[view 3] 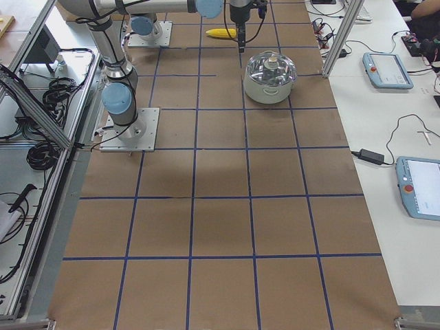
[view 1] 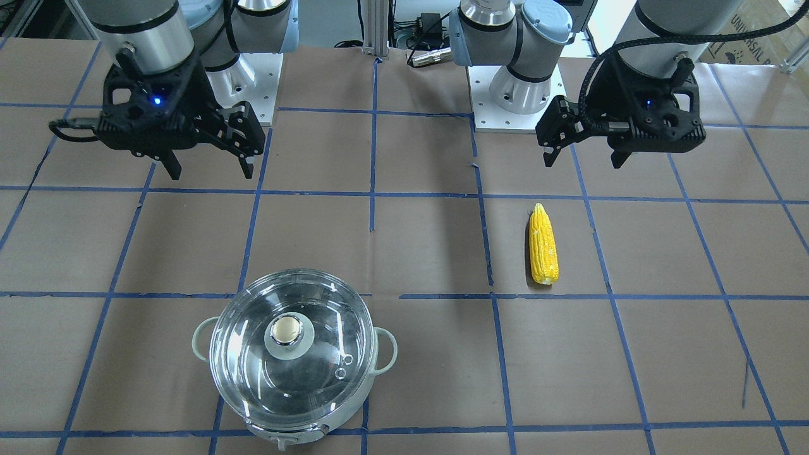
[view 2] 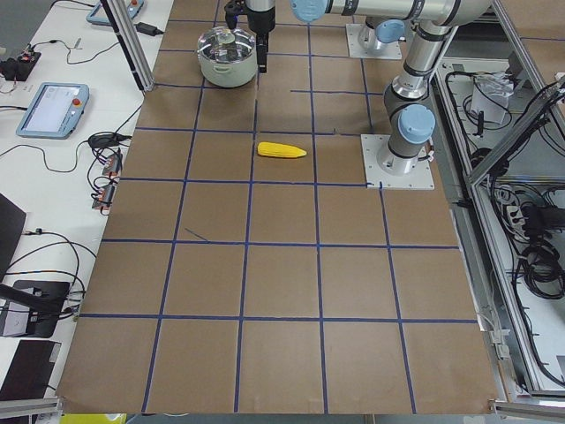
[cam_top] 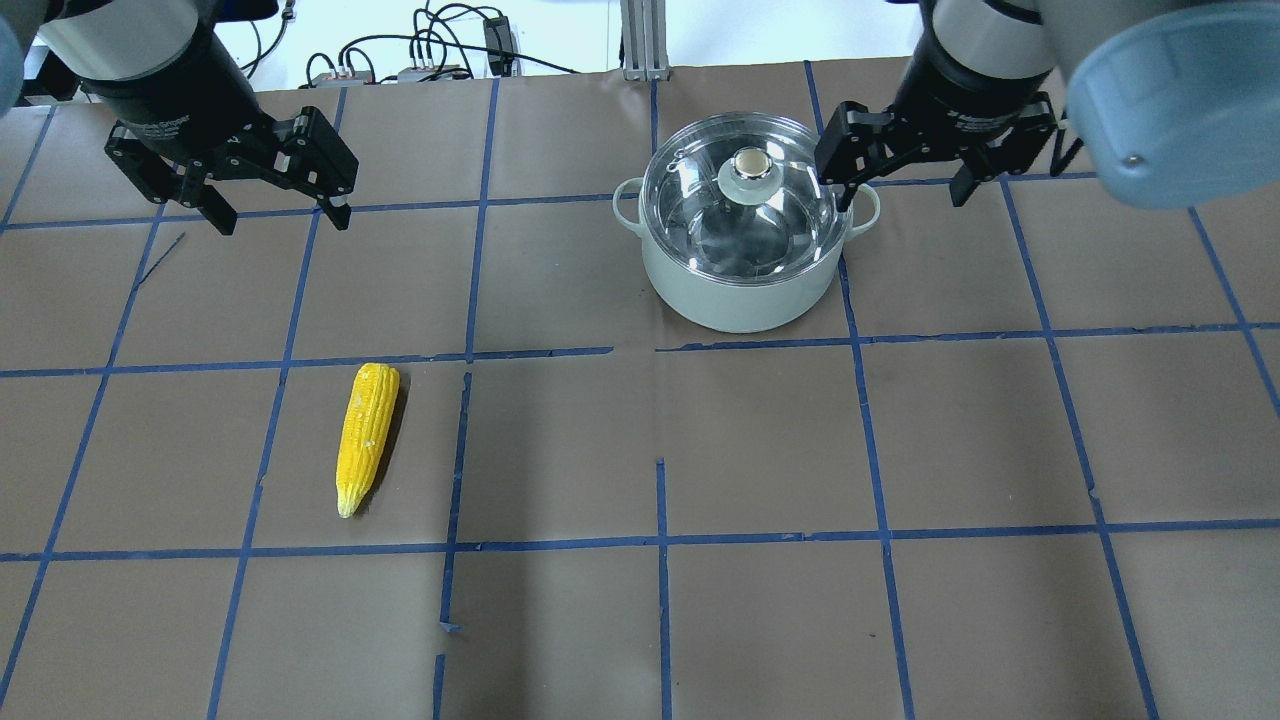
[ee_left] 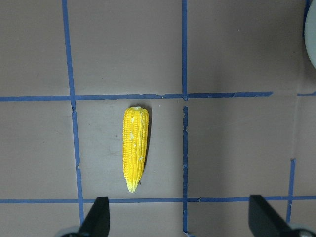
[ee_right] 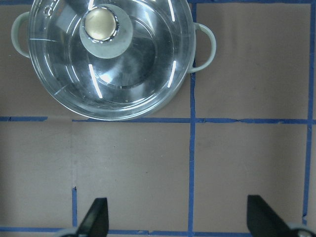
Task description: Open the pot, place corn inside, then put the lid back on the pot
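Observation:
The pot (cam_top: pixel 740 295), pale green with two loop handles, stands on the table with the clear glass lid (cam_top: pixel 775 225) on it. The lid's metal knob (cam_top: pixel 751 165) is at the centre. My right gripper (cam_top: pixel 897 195) is open and empty, raised beside the pot's handle. In the right wrist view the lid (ee_right: pixel 123 69) lies ahead of the open gripper (ee_right: pixel 180 217). The yellow corn (cam_top: pixel 366 435) lies flat on the table, apart from the pot. My left gripper (cam_top: pixel 283 220) is open and empty, raised beyond it. In the left wrist view the corn (ee_left: pixel 135 148) lies ahead of the gripper (ee_left: pixel 180 217).
The table is covered in brown paper with a blue tape grid. The two arm base plates (view 1: pixel 517 95) stand at the robot's edge. An aluminium post (cam_top: pixel 640 40) and cables are at the far edge. Side benches hold tablets (view 3: pixel 388 69).

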Motion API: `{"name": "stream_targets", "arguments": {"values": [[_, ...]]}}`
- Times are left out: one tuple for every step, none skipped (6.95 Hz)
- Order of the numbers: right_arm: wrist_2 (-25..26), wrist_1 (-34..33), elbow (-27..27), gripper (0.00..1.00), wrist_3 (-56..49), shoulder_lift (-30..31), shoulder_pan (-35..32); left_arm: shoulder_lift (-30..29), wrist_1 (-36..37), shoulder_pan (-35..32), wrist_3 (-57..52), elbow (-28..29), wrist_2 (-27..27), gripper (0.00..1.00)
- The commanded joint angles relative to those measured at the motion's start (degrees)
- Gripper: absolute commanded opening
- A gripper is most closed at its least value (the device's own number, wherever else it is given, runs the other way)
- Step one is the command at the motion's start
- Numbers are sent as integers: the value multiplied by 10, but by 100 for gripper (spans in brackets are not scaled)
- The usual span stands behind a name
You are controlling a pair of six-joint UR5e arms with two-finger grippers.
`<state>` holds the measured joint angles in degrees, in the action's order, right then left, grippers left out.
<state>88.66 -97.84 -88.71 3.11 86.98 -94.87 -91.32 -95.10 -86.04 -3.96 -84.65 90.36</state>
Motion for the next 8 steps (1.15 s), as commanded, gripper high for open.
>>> {"name": "stream_targets", "arguments": {"values": [[1, -51, 49, 99, 6, -103, -32, 1, 0, 0, 1, -2, 3, 100], [2, -62, 90, 99, 17, -161, -52, 2, 0, 0, 1, -2, 3, 100], [5, -68, 133, 99, 26, -209, -65, 2, 0, 0, 1, -3, 2, 100], [4, -70, 171, 98, 28, -255, -72, 1, 0, 0, 1, -3, 2, 100], [6, -98, 188, 98, 26, -292, -73, 1, 0, 0, 1, -3, 2, 100], [5, -106, 192, 98, 23, -307, -67, 1, 0, 0, 1, -3, 2, 100], [24, -120, 196, 98, 16, -310, -62, 1, 0, 0, 1, -3, 1, 100], [27, -119, 205, 98, 15, -310, -56, 1, 0, 0, 1, -3, 1, 100]]}}
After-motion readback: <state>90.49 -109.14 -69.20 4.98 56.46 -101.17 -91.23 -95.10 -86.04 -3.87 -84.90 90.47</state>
